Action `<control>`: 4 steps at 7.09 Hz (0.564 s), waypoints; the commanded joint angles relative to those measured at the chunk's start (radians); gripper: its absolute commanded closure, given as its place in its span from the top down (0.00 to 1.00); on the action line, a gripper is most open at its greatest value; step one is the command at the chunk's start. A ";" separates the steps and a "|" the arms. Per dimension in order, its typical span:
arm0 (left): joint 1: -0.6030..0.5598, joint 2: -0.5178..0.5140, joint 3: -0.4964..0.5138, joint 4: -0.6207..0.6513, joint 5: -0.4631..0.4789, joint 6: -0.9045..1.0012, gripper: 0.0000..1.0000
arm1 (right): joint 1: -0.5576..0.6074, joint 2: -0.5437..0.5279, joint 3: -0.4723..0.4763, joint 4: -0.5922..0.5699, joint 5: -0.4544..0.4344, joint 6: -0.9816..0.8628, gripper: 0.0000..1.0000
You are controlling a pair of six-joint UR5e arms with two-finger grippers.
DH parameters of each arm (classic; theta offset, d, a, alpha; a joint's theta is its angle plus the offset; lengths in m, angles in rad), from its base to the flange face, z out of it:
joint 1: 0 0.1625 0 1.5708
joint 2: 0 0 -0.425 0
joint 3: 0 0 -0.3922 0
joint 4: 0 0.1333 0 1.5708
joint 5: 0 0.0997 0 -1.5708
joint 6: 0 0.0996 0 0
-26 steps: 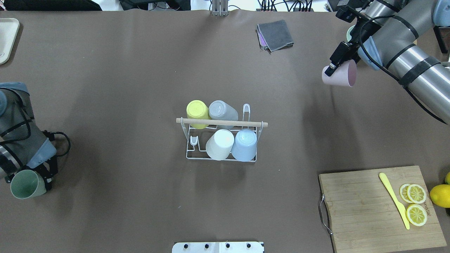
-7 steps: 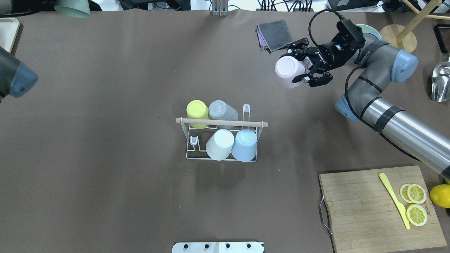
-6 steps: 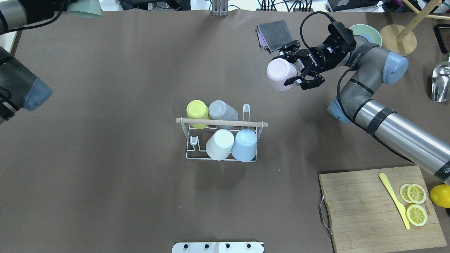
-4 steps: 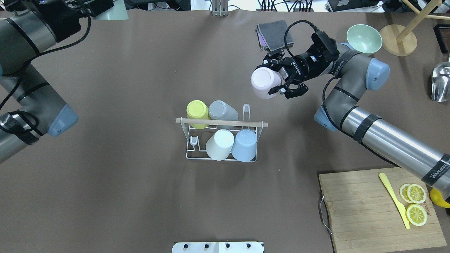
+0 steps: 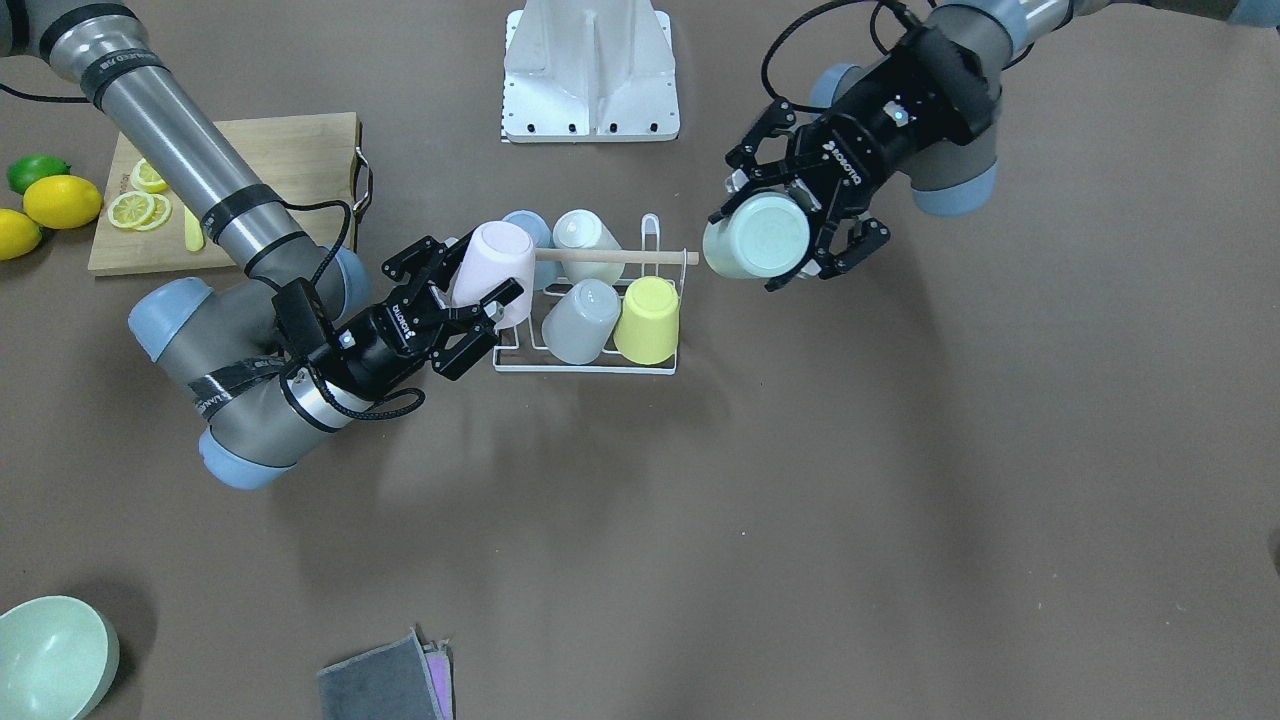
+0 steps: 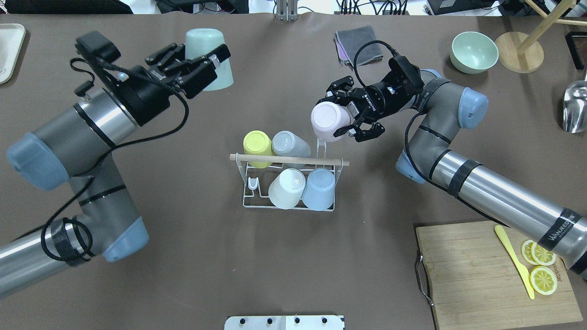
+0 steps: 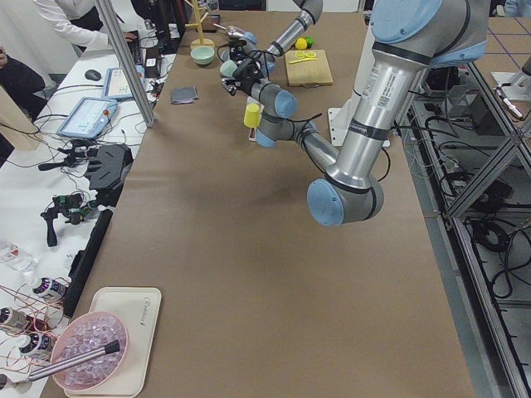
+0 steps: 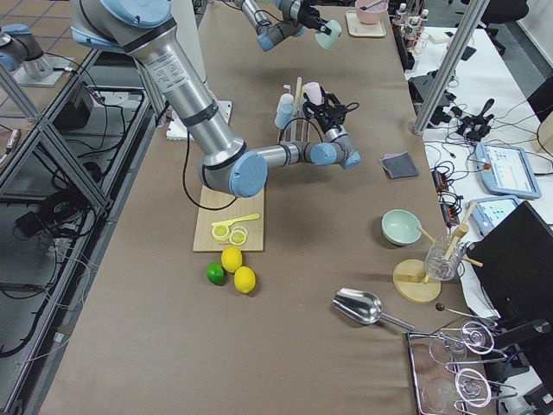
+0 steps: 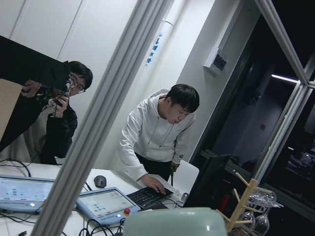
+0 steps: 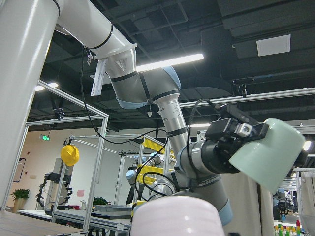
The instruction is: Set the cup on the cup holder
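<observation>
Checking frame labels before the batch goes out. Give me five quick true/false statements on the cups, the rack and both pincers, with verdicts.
1. The right pincer grips the pink cup. True.
2. The cup holder carries five cups. False: it carries four, a yellow cup, a grey cup, a white cup and a blue cup.
3. The left pincer is empty. False: it is closed on the pale green cup.
4. The pink cup is held base up, off the table, at the cup holder's end on the right arm's side. True.
5. Lemon slices lie on the cutting board. True.
</observation>
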 commanded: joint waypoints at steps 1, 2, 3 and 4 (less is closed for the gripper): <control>0.187 -0.003 0.001 -0.024 0.186 0.109 0.00 | -0.002 0.002 -0.001 0.002 -0.003 -0.022 0.35; 0.238 0.000 0.003 -0.054 0.247 0.144 0.00 | -0.003 0.005 -0.003 -0.002 -0.005 -0.063 0.35; 0.255 0.000 0.001 -0.062 0.261 0.154 0.00 | -0.003 0.006 -0.003 -0.002 -0.002 -0.083 0.37; 0.277 0.000 0.001 -0.089 0.287 0.167 0.00 | -0.003 0.006 -0.007 -0.003 -0.003 -0.097 0.38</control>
